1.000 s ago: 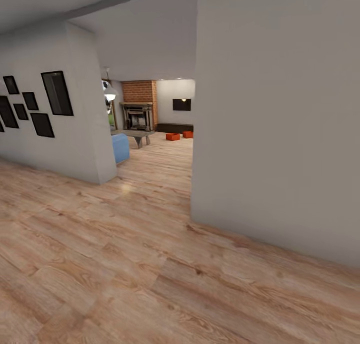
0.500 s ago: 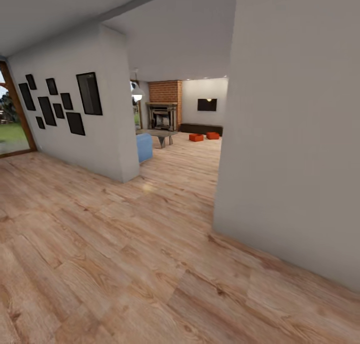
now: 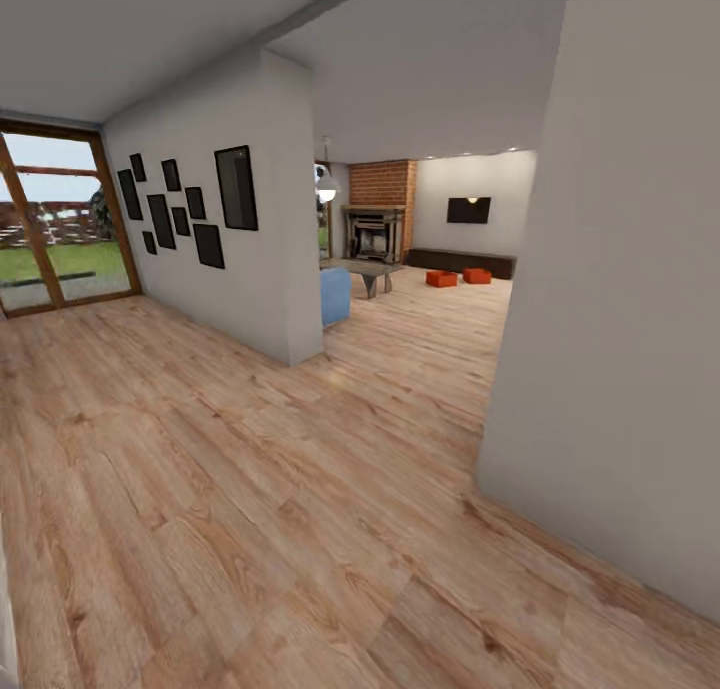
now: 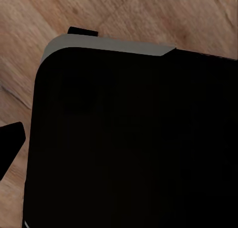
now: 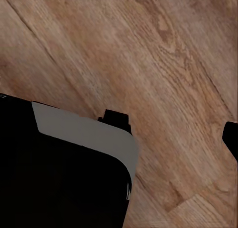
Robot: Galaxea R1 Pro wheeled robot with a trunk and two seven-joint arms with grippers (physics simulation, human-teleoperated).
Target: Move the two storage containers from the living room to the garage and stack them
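Note:
Two orange-red storage containers (image 3: 441, 279) (image 3: 477, 276) sit side by side on the light wood floor of the living room, far off through the opening in the head view. Behind them runs a long dark low cabinet (image 3: 460, 262), with a black TV (image 3: 468, 210) on the wall above. Both wrist views look down on wood planks and a black, grey-edged part of the robot (image 4: 129, 138) (image 5: 59, 188). A dark tip (image 4: 10, 143) (image 5: 232, 138) pokes in at the edge of each wrist view. How the jaws stand does not show.
A brick fireplace (image 3: 378, 209), a grey low table (image 3: 362, 269) and a blue seat (image 3: 335, 296) stand in the living room. A wall with black frames (image 3: 200, 209) bounds the passage on the left, a plain wall (image 3: 620, 319) on the right. Wood-framed glass doors (image 3: 60, 229) are at far left.
The whole head view has shifted: the camera has turned left, so the opening and containers sit further right and the glass doors have come into sight. Nothing in the room has moved.

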